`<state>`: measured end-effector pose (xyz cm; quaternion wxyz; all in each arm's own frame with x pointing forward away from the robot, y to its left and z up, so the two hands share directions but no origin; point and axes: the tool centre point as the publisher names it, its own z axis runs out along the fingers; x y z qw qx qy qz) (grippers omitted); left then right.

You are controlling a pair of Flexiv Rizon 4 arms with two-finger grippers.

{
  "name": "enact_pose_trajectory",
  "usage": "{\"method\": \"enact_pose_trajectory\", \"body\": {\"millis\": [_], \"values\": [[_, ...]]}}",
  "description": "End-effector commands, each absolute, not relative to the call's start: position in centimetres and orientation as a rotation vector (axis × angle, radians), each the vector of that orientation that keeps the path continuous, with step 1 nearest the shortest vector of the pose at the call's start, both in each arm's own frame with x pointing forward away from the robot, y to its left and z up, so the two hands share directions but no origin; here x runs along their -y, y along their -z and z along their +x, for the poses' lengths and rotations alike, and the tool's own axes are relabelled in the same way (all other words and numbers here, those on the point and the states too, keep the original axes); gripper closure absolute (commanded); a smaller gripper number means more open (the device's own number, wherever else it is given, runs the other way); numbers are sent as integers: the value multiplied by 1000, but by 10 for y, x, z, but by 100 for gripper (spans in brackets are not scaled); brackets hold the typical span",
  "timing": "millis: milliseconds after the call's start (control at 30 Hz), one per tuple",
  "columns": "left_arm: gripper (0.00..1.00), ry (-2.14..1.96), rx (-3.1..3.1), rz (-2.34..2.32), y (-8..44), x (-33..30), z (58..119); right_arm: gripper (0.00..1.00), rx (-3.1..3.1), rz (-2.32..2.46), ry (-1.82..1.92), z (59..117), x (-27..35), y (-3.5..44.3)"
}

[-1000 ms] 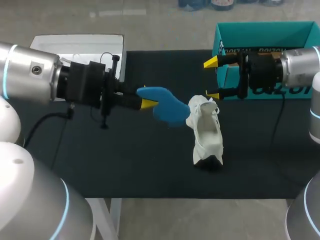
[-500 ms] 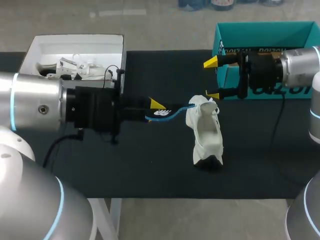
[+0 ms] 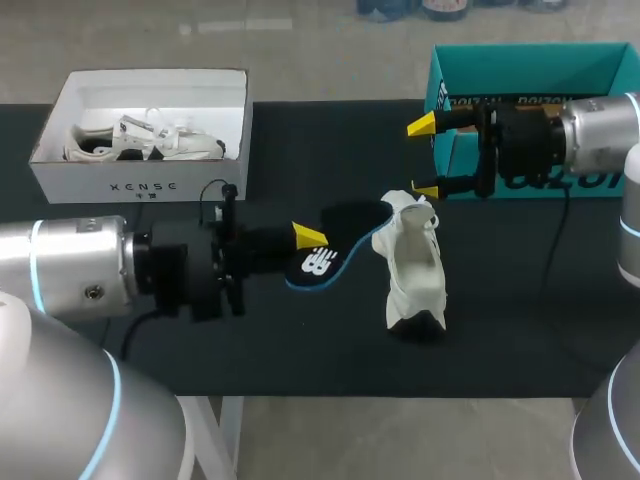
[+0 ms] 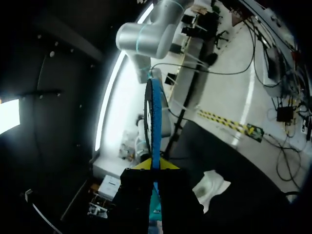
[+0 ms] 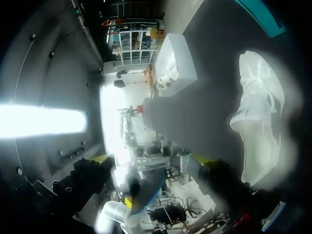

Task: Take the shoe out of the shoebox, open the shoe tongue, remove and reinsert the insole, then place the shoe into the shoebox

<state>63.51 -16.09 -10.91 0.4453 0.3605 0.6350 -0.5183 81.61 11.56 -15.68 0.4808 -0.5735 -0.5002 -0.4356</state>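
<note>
Left tool [image 3: 308, 244] clamped on insole [image 3: 335, 256], far end at shoe [image 3: 412, 262] collar. Right tool [image 3: 425, 157] spread wide, empty, beyond shoe. Shoe out of white shoebox [image 3: 530, 68]; reinsertion, boxing judged outstanding.

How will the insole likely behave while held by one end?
Probably floppy: the insole curves between the left pincer and the white shoe. Likely light: edge-on in the left wrist view it looks thin, and a grip on one end carries it.

Soft even light on the dark table [image 3: 300, 350]; white glare in both wrist views.
</note>
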Motion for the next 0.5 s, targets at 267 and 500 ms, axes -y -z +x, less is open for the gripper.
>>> {"method": "enact_pose_trajectory", "body": {"millis": [267, 500], "values": [[100, 1278, -1538, 936, 130, 175, 658, 0, 1218, -1402, 1065, 815, -117, 157], [100, 1242, -1514, 958, 134, 190, 671, 0, 1218, -1402, 1065, 815, -117, 157]]}}
